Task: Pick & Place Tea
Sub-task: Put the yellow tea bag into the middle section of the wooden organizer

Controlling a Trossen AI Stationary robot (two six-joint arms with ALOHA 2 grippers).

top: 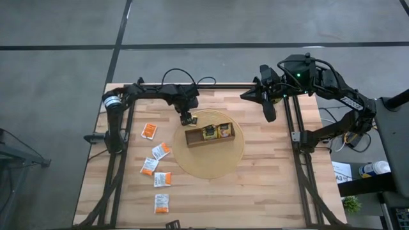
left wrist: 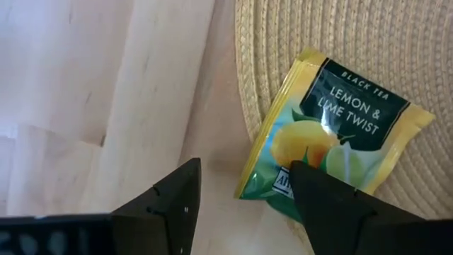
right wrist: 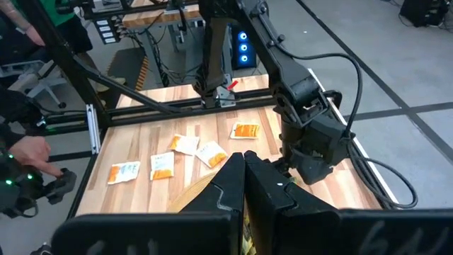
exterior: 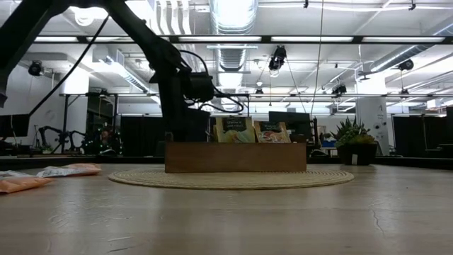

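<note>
High view: five white-orange sachets (top: 157, 173) beside left gripper (top: 186, 119) spread, right gripper (top: 270, 114) pressed together.

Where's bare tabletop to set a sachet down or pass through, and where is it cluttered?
Free: the wood between the round woven mat and the right frame rail, and the near strip below the mat. Crowded: left of the mat, where five orange-and-white sachets lie scattered, and the mat's far-left edge, where the open left gripper hovers over a lemon sachet beside the wooden tray.
</note>
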